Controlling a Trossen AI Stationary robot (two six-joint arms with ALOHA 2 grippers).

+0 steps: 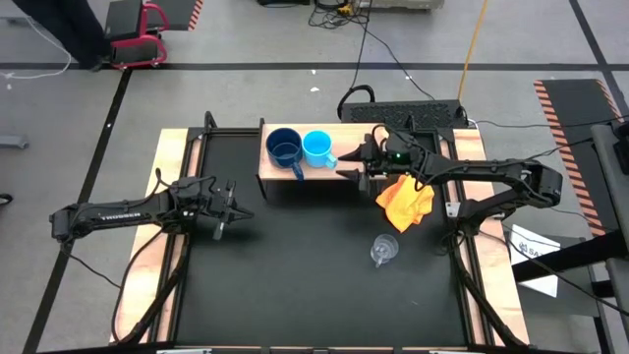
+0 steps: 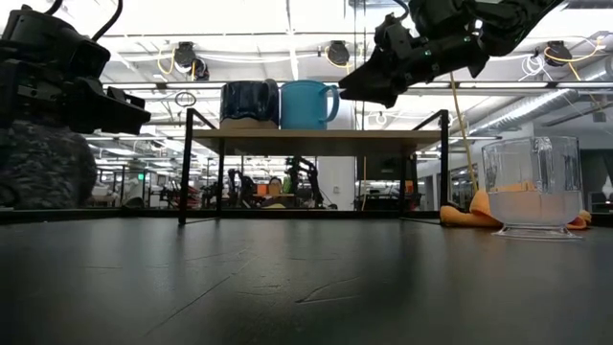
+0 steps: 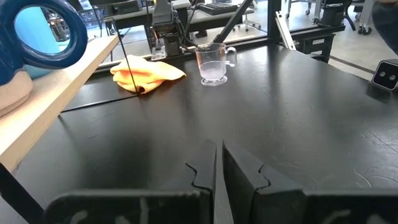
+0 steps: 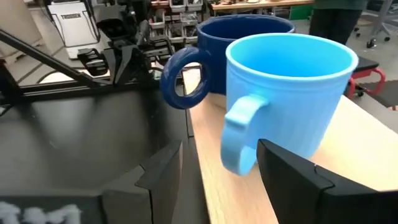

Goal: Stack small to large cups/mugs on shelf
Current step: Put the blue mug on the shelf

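Note:
On the wood-topped shelf a dark navy mug and a light sky-blue mug stand side by side on their bases. My right gripper is open at the shelf's near right part. Its fingers stand on either side of the light blue mug's handle, and no touch shows. The clear glass cup stands upright on the black table, right of centre. My left gripper is shut on nothing, low over the table's left half.
An orange-yellow cloth lies crumpled on the table by the shelf's right end, under my right arm. Pale wooden planks run along the table's sides. The black tabletop in front of the shelf's left half is bare.

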